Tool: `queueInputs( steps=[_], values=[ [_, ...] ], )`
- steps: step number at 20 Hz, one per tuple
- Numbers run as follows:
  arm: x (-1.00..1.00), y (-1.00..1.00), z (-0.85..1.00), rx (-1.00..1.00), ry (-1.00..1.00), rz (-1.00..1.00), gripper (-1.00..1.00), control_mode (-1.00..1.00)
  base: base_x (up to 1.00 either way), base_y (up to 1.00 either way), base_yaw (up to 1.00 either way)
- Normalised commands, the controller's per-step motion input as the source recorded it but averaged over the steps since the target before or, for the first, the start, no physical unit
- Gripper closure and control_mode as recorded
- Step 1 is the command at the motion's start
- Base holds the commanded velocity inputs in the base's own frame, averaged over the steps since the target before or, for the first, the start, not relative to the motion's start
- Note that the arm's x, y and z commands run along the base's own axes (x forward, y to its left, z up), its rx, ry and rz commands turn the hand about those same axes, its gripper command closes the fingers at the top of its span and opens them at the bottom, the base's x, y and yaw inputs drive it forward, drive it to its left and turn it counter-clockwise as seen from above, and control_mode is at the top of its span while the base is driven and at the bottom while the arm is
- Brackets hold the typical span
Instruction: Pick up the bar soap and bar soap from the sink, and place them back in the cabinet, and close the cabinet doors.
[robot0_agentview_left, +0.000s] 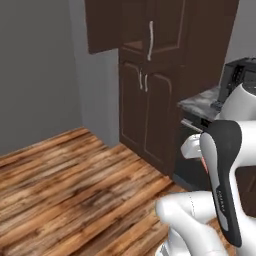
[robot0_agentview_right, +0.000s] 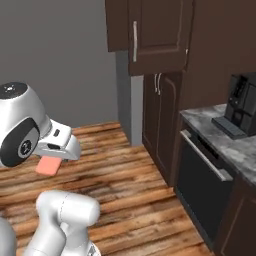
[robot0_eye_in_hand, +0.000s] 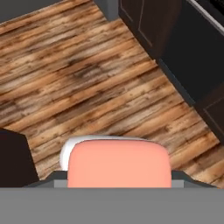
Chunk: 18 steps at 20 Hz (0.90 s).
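No writing, label, brand, number or sign can be read anywhere in these pictures: the cupboard doors, the coffee machine on the worktop, the oven front, the wooden floor and the wall all appear blank.

Open wooden floor (robot0_agentview_left: 75, 185) across the lower left of the left base view, free for passage. Blocked on the right by the tall dark cabinet (robot0_agentview_left: 150, 110), the speckled surface (robot0_agentview_right: 225, 137) with a coffee machine (robot0_agentview_right: 242, 102), and a dark appliance front (robot0_agentview_right: 200, 190) below it. Upper cabinet door (robot0_agentview_right: 155, 35) swung out overhead.
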Motion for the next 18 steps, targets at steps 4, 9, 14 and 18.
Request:
queueInputs(
  steps=[4,9,14,18],
  values=[
    [0.00,0.00,0.00,0.00,0.00,0.00,1.00,1.00,0.33,0.00,0.71],
    [0.00,0.00,0.00,0.00,0.00,0.00,1.00,1.00,0.36,0.04,0.53],
    [0.00,0.00,0.00,0.00,0.00,0.00,1.00,1.00,0.44,0.09,0.24],
    [0.00,0.00,0.00,0.00,0.00,0.00,1.00,1.00,0.71,0.35,0.11]
  ],
)
